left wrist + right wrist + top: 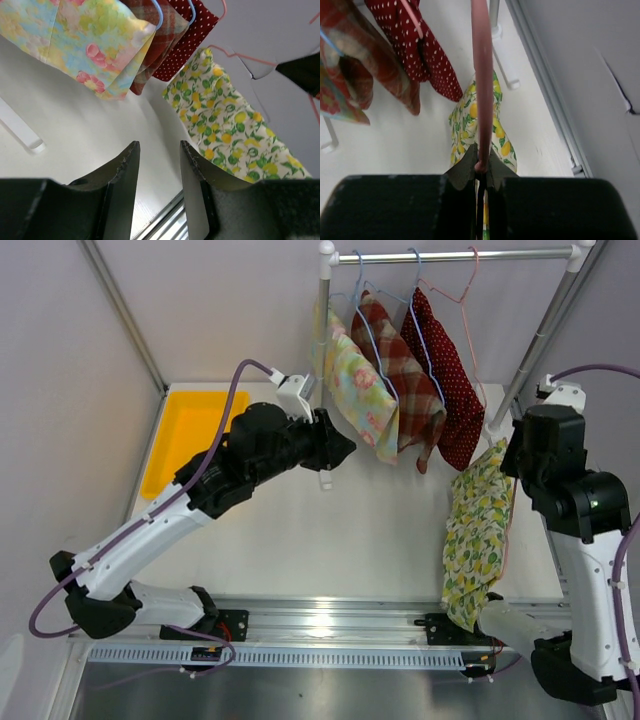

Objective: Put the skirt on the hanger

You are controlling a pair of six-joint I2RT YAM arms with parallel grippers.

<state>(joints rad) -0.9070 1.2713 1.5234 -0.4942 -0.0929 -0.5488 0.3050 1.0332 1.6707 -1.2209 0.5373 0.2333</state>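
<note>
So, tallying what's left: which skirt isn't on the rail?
The lemon-print skirt beside the right gripper, which pinches a pink hanger; the other three hang on the rail.

We count four skirts point(362, 390), at least four hangers point(481, 75), one rail point(450, 255), one yellow tray point(190, 430) and two arms point(150, 530).

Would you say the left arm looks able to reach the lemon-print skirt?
Probably yes: the left gripper is open and empty, and its wrist view shows the lemon-print skirt unobstructed ahead.
</note>
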